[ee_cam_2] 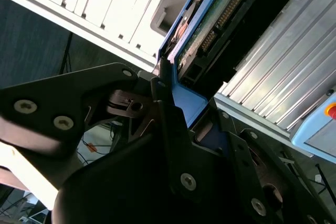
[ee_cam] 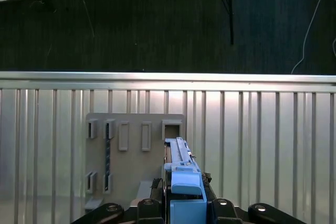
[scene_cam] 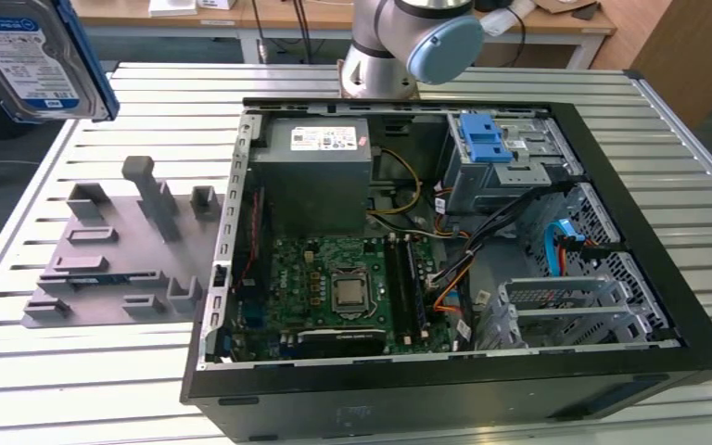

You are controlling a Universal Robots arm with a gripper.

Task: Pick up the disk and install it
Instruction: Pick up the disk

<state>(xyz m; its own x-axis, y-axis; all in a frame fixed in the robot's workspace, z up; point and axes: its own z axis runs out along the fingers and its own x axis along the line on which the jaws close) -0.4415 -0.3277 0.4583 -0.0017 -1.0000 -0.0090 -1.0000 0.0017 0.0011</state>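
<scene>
Disk (scene_cam: pixel 29 56) clamped in my hand (ee_cam: pixel 184 198), held clear of the table (scene_cam: pixel 84 371)

My hand is closed on the disk. In the second wrist view a black finger (ee_cam_2: pixel 161 98) lies flat against the blue carrier frame (ee_cam_2: pixel 186 103), and the drive's green circuit board (ee_cam_2: pixel 210 30) faces that camera. In the first wrist view I look along the disk's edge, with the blue frame standing up between the dark parts of my hand.

In the exterior view the disk hangs in the upper corner on the exterior view's left. It is roughly upright, its blue-and-white label faces the camera, and the blue frame runs down one edge. It touches nothing but my hand and is well apart from the open computer case (scene_cam: pixel 455 389) on the slatted table.

Inside the case a grey power-supply box (scene_cam: pixel 319 171) sits at the end nearest my arm (scene_cam: pixel 400 42). A drive cage (scene_cam: pixel 499 148) with a blue latch is beside it, toward the exterior view's right. The green motherboard (scene_cam: pixel 344 287) fills the floor of the case in front of the power-supply box.

A grey fixture (scene_cam: pixel 121 250) with posts and slots lies on the table just beside the case, on the exterior view's left. In the first wrist view this fixture is behind the disk, mostly to its left.
</scene>
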